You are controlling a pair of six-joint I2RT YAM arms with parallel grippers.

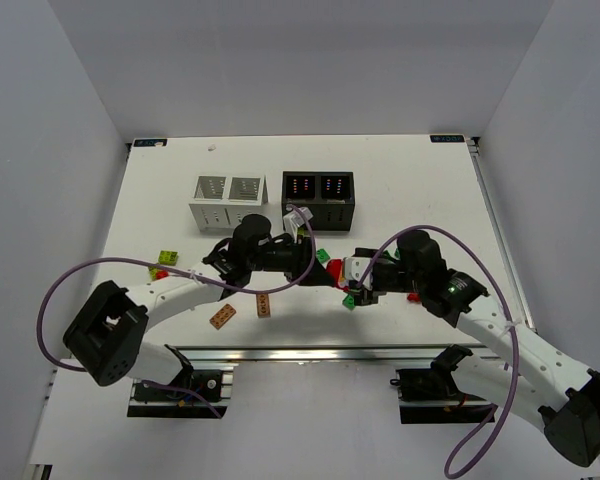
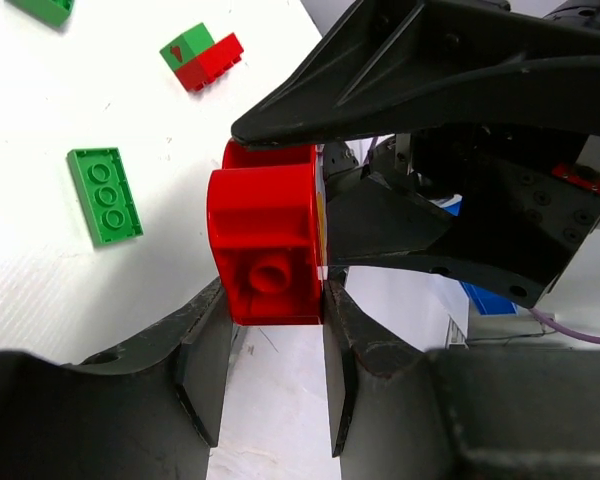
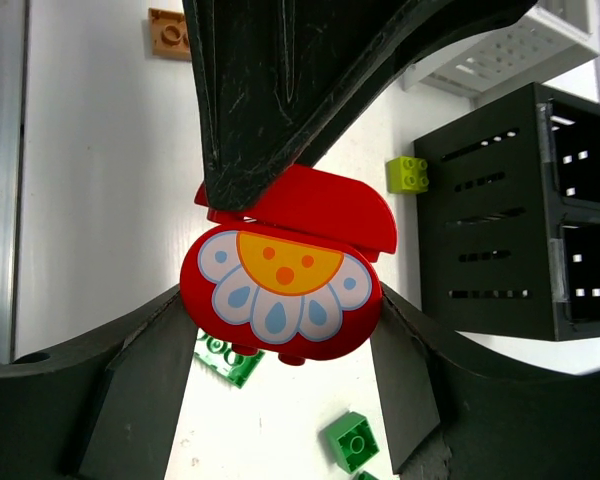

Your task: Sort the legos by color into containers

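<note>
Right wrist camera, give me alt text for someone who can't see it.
A red brick printed with a white-petalled flower is clamped in the right gripper, with a black finger of the left gripper over its top. Behind, on the white table, are the black container at right, a yellow-green brick beside it and green bricks below.

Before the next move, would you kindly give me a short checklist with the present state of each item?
1. Right end effector holds the red brick: ok, fingers against both sides.
2. Left end effector holds a second red brick joined to it: ok, apparently; its pads touch the lower edges.
3. Only one arm holding before pulling away: not ok, each grips one of the joined bricks.
4. Which compartment takes red: cannot tell; contents of the black container and white container are unreadable.
5. Sorting finished: not ok; a green brick and an orange brick lie loose.
</note>
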